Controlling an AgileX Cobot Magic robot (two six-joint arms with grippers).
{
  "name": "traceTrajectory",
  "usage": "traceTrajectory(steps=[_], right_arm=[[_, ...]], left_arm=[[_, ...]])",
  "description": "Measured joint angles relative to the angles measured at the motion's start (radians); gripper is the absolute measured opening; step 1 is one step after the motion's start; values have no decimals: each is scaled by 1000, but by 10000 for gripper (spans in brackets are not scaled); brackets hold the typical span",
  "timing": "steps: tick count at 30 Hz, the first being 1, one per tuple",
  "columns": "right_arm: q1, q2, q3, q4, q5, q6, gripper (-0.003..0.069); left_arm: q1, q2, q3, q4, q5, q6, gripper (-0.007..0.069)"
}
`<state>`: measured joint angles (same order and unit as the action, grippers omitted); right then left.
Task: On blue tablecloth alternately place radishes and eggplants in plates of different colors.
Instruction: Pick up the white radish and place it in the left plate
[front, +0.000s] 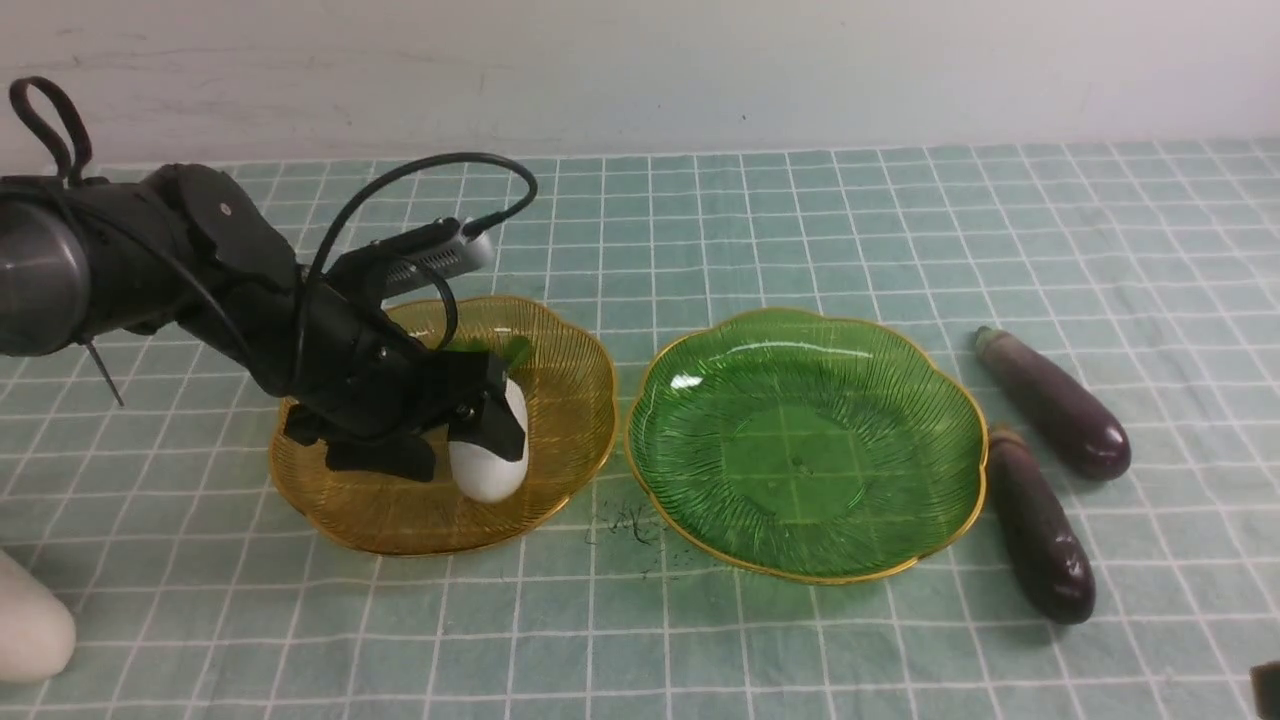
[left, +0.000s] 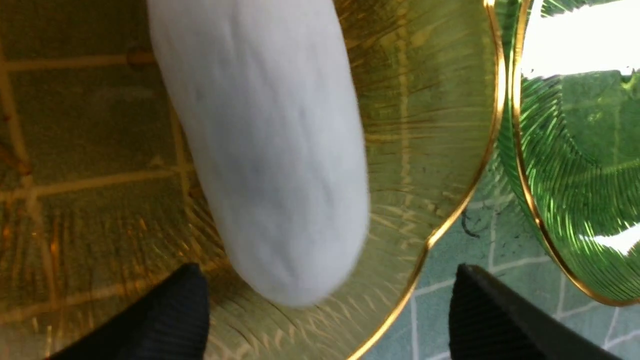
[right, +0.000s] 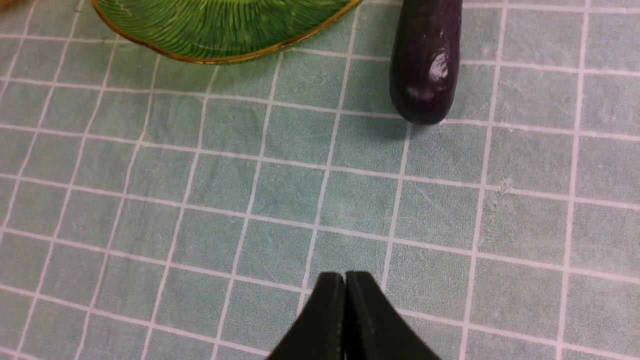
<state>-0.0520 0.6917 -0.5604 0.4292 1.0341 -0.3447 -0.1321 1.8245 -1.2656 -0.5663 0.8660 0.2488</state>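
A white radish (front: 489, 455) with green leaves lies in the amber plate (front: 560, 340) on the blue tablecloth (front: 800, 220). My left gripper (front: 455, 440) hangs low over it and is open. In the left wrist view the radish (left: 270, 150) sits between the two black fingers (left: 170, 320), with a wide gap on the far finger's side. A second radish (front: 30, 625) shows at the front left edge. The green plate (front: 805, 440) holds nothing. Two eggplants (front: 1055, 405) (front: 1040, 525) lie right of it. My right gripper (right: 345, 276) is shut above bare cloth, near one eggplant (right: 425, 65).
The two plates nearly touch at their rims. Dark specks (front: 630, 525) lie on the cloth between them at the front. A pale wall (front: 640, 70) runs along the back of the table.
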Motion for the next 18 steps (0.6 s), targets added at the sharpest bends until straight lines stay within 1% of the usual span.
traceTrajectory(steps=[2, 4, 5, 6, 7, 9, 10, 11, 12, 15, 17, 18], right_arm=[[0, 0, 0, 0, 1, 0, -15], [0, 0, 0, 0, 1, 0, -15], [0, 0, 0, 0, 1, 0, -15], [0, 0, 0, 0, 1, 0, -15], [0, 0, 0, 0, 1, 0, -15], [0, 0, 0, 0, 1, -1, -15], [0, 0, 0, 0, 1, -1, -15], [0, 0, 0, 0, 1, -1, -15], [0, 0, 0, 0, 1, -1, -15], [0, 0, 0, 2, 1, -1, -15], [0, 0, 0, 2, 1, -1, -15], [0, 0, 0, 2, 1, -1, -15]], left_arm=[[4, -10, -30, 6, 51, -1, 562], [13, -25, -65, 22, 107, -1, 519], [20, -41, -90, 39, 147, -1, 485], [26, -57, -122, 60, 180, -1, 434], [40, -94, -175, 109, 243, -6, 335], [54, -138, -213, 173, 299, -22, 226], [62, -169, -233, 231, 321, -41, 157], [65, -182, -237, 241, 328, -45, 130], [77, -227, -241, 315, 343, -75, 59], [109, -335, -190, 469, 361, -164, 3], [133, -384, -128, 524, 364, -209, -3], [140, -394, -120, 534, 364, -209, -3]])
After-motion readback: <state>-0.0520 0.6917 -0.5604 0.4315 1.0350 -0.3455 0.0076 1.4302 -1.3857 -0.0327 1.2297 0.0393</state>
